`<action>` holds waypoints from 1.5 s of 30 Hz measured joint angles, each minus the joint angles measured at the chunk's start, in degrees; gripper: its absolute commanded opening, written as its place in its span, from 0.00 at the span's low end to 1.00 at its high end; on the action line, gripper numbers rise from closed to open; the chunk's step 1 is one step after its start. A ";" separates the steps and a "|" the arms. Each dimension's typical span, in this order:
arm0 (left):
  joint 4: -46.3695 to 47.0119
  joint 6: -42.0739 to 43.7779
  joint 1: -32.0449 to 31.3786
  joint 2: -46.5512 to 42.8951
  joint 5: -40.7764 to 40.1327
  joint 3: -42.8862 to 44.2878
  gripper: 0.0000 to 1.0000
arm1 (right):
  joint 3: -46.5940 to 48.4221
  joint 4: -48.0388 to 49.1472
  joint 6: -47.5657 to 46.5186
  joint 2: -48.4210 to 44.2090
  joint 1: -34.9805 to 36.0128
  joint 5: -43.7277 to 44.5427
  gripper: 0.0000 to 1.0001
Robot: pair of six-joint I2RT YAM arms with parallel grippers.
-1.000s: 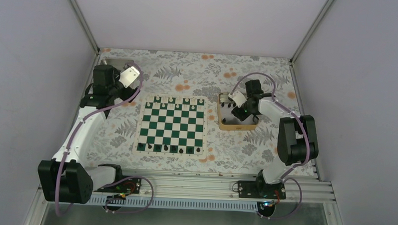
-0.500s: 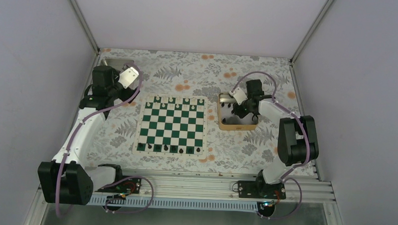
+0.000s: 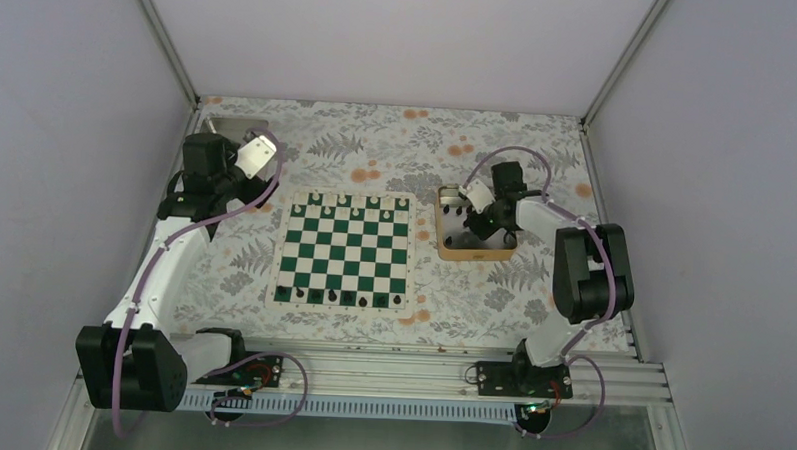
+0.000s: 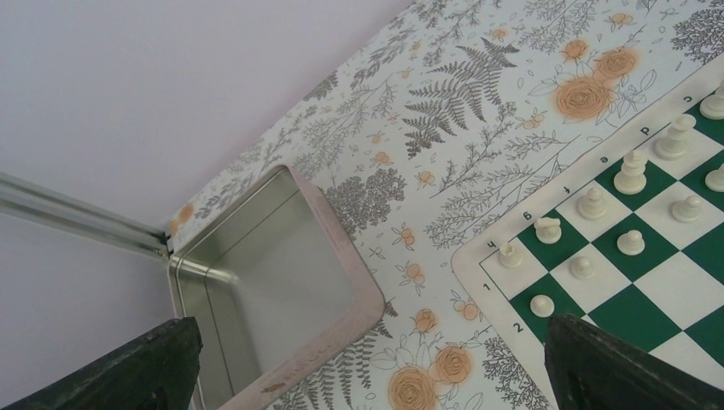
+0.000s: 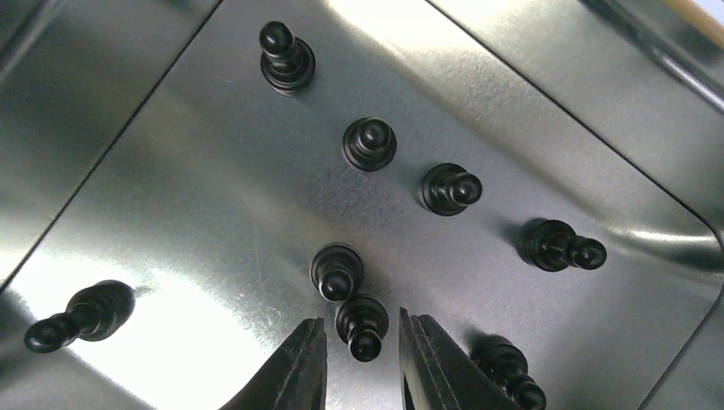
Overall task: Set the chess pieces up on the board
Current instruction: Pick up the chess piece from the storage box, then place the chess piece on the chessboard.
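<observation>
Right wrist | right tool (image 5: 359, 337) parted astride one of the chess pieces (image 5: 363, 318), another beside it | left tool (image 4: 371, 380) released wide.

The left gripper (image 4: 369, 342) hangs with its jaws spread wide, one dark finger (image 4: 128, 367) at each lower corner of the view. Ahead of one finger, close in, sits a pale pinkish tray (image 4: 337, 248) with a shiny metal inside, against the wall (image 4: 171, 85). Ahead of the other finger lies a corner of the board (image 4: 478, 273), with two rows of white pieces (image 4: 632, 171) upright on its squares. A floral tablecloth (image 4: 478, 111) stretches between tray and board
</observation>
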 measured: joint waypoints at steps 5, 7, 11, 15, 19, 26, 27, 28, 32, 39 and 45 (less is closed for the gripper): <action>0.00 -0.02 0.04 0.00 0.26 0.00 1.00 | 0.00 -0.04 0.07 0.44 -0.37 0.26 0.21; 0.00 -0.04 0.13 0.00 0.37 0.00 1.00 | 0.00 -0.04 0.11 0.76 -0.37 0.31 0.18; 0.00 -0.04 0.37 0.00 0.46 0.00 1.00 | 0.00 -0.22 0.28 1.29 -0.37 0.46 0.11; 0.00 -0.07 0.57 0.00 0.55 0.00 1.00 | 0.02 -0.24 0.46 1.29 -0.37 0.57 0.07; 0.00 -0.22 0.72 -0.09 0.76 0.00 1.00 | 0.02 -0.26 0.55 1.22 -0.37 0.61 0.05; 0.00 -0.20 1.14 -1.27 0.96 0.00 1.00 | 1.60 -3.61 0.63 -1.75 -0.42 0.94 0.05; -0.02 -0.20 1.25 -1.60 0.96 0.00 1.00 | 2.86 -5.03 0.66 -2.99 -0.39 0.92 0.05; 0.00 -0.17 1.38 -1.92 0.94 0.00 1.00 | 3.52 -5.51 0.63 -3.56 -0.37 0.92 0.06; 0.00 -0.15 2.19 -2.84 0.92 0.00 1.00 | 11.82 -10.49 0.68 -6.32 1.62 1.36 0.06; -0.02 0.02 5.22 -2.86 1.33 0.00 1.00 | 27.96 -16.48 0.66 -2.78 14.25 2.64 0.06; -0.07 0.11 9.94 -2.86 2.89 0.02 1.00 | 37.97 -20.46 0.39 7.76 24.70 1.33 0.06</action>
